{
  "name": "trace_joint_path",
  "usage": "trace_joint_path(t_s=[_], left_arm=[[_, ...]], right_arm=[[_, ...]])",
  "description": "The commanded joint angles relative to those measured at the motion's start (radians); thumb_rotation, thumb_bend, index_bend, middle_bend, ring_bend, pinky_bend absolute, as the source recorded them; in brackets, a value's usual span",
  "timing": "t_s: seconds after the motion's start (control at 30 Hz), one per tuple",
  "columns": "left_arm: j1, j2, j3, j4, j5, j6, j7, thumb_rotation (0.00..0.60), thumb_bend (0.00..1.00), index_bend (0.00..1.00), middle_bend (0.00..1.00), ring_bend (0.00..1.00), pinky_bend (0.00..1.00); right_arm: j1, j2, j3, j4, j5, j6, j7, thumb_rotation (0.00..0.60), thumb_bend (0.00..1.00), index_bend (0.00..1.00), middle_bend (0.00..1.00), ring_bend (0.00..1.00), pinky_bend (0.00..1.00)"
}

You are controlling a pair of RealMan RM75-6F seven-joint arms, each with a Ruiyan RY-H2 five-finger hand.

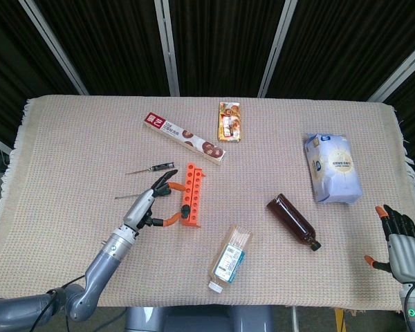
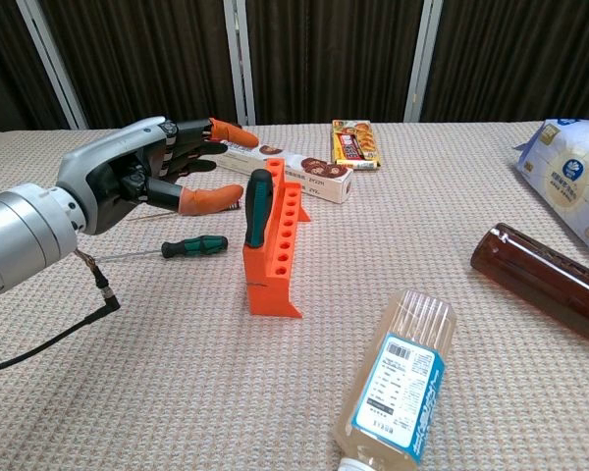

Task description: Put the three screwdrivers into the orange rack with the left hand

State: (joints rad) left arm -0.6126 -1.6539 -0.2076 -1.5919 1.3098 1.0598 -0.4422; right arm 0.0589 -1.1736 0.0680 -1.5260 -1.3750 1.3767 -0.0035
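A beige woven cloth covers the table; dark curtains hang behind. Left hand spread, empty, beside orange rack; right hand spread.

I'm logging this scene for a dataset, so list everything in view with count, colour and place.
Rack: one, orange, centre-left on the cloth.
Screwdriver in rack: one, green and black handle, standing upright in the rack's near end.
Loose green screwdriver: one, green and black handle, lying left of the rack.
Thin screwdriver: one, dark handle, lying behind the rack's left side.
Long box: one, red and white, behind the rack.
Snack packet: one, gold and brown, far centre.
Brown bottle: one, lying right of centre.
Clear bottle: one, pale, lying near front.
Bag: one, blue and white, right.
Left hand: fingers spread, beside the rack.
Right hand: right edge, holding nothing.
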Motion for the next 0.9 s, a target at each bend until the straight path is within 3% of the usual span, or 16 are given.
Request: trace_joint_path(t_s=[0.03, 0.2, 0.43, 0.57, 0.77, 0.8, 0.9], left_arm=[[0.002, 0.001, 0.0, -0.003, 0.007, 0.006, 0.004, 0.6, 0.47, 0.13, 0.0, 0.0, 0.0], [0.008, 0.003, 0.001, -0.003, 0.036, 0.04, 0.031, 0.6, 0.45, 0.1, 0.0, 0.0, 0.0], [0.023, 0.091, -0.038, -0.03, 0.03, 0.078, 0.081, 0.6, 0.42, 0.13, 0.0, 0.0, 0.0], [0.009, 0.182, -0.066, -0.033, -0.058, 0.032, 0.237, 0.6, 0.45, 0.24, 0.0, 0.0, 0.0], [-0.043, 0.238, -0.065, -0.022, -0.184, -0.056, 0.461, 0.6, 0.5, 0.39, 0.0, 0.0, 0.0], [-0.075, 0.238, -0.045, 0.016, -0.207, -0.081, 0.584, 0.6, 0.5, 0.39, 0.0, 0.0, 0.0], [-0.128, 0.212, -0.032, 0.042, -0.299, -0.096, 0.782, 0.6, 0.5, 0.4, 0.0, 0.0, 0.0]], right_arm=[[0.0, 0.0, 0.0, 0.0, 0.001, -0.001, 0.001, 0.6, 0.0, 0.0, 0.0, 0.0, 0.0], [0.001, -0.001, 0.0, 0.002, 0.0, -0.001, 0.003, 0.6, 0.0, 0.0, 0.0, 0.0, 0.0], [0.001, 0.001, 0.001, 0.004, 0.006, -0.007, 0.012, 0.6, 0.0, 0.0, 0.0, 0.0, 0.0], [0.005, -0.003, 0.002, 0.013, 0.008, -0.016, 0.022, 0.6, 0.0, 0.0, 0.0, 0.0, 0.0], [0.01, -0.008, 0.001, 0.02, 0.002, -0.022, 0.027, 0.6, 0.0, 0.0, 0.0, 0.0, 0.0], [0.011, -0.009, 0.0, 0.021, 0.0, -0.022, 0.028, 0.6, 0.0, 0.0, 0.0, 0.0, 0.0], [0.01, -0.009, -0.001, 0.023, -0.002, -0.019, 0.031, 0.6, 0.0, 0.0, 0.0, 0.0, 0.0]])
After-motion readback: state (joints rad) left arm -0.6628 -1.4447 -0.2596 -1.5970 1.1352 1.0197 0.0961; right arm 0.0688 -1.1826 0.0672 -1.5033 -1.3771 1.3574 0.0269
